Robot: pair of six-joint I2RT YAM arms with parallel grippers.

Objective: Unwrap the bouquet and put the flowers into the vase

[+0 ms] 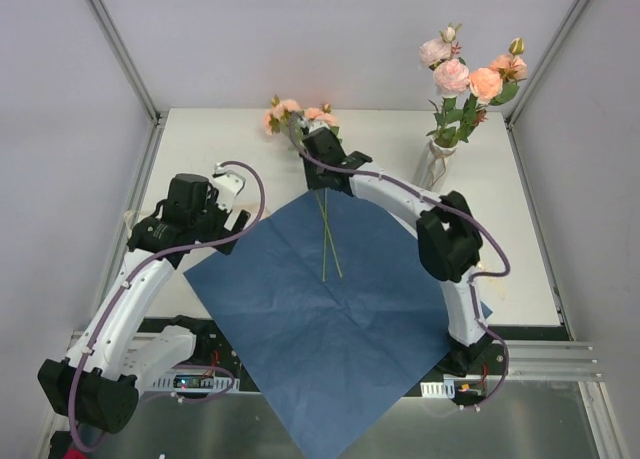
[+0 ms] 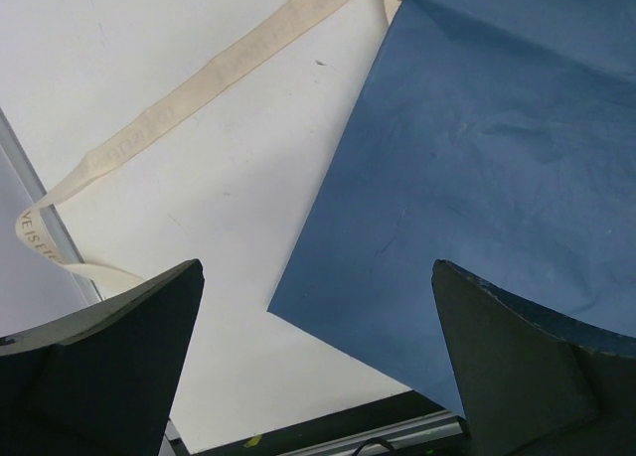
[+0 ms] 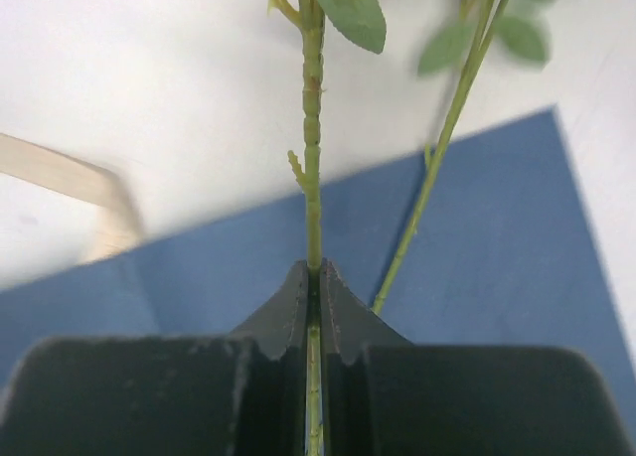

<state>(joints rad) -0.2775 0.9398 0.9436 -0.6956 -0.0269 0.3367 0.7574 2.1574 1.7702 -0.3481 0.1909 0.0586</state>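
- Right arm reaches forward-left over the flat dark blue paper sheet point(image 1: 340, 329); right gripper point(image 3: 314, 277) is clamped on 1 thin green stem point(image 3: 313, 148) of the peach-pink flowers point(image 1: 290, 114).
- 2nd stem point(image 3: 437, 168) runs just beside it, ungripped; the blooms lie past the sheet's far corner on the white table point(image 1: 200, 139).
- Left arm is bent at the sheet's left corner; left gripper point(image 2: 318, 267) points down, jaws wide apart, holding nothing.
- Cream ribbon point(image 2: 199, 88) lies loose beside the sheet.
- Crinkled off-white vase point(image 1: 437, 164) stands upright far right, already holding several blooms.
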